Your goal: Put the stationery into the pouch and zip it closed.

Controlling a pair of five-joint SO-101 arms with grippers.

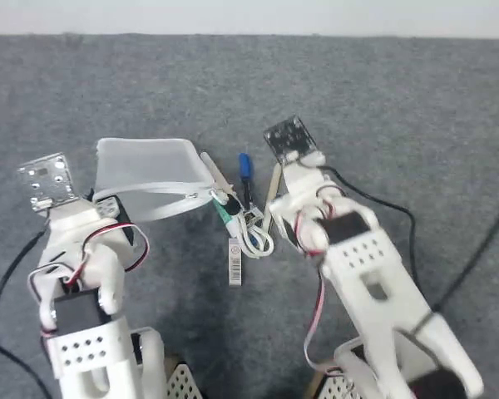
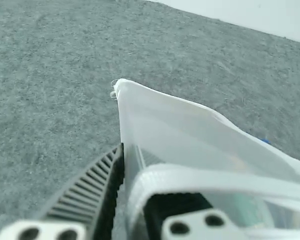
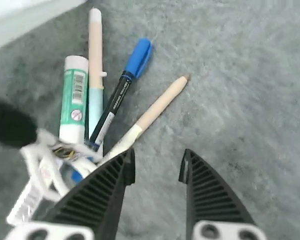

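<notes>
My left gripper (image 1: 112,204) is shut on the rim of the translucent white pouch (image 1: 145,170), holding it lifted with its mouth facing me. In the left wrist view the pouch (image 2: 190,135) rises from between the jaws of that gripper (image 2: 135,187). A heap of stationery lies beside the pouch's mouth: a green glue stick (image 3: 74,97), a cream pen (image 3: 95,60), a blue marker (image 3: 127,75) and a beige pencil (image 3: 152,110). My right gripper (image 3: 158,157) hovers open just short of the pencil's near end, with nothing between its fingers.
A white looped cord (image 1: 256,241) and a small white labelled piece (image 1: 234,262) lie at the near end of the heap. Grey carpet-like cloth (image 1: 399,100) covers the table. Black cables (image 1: 399,216) trail beside the right arm.
</notes>
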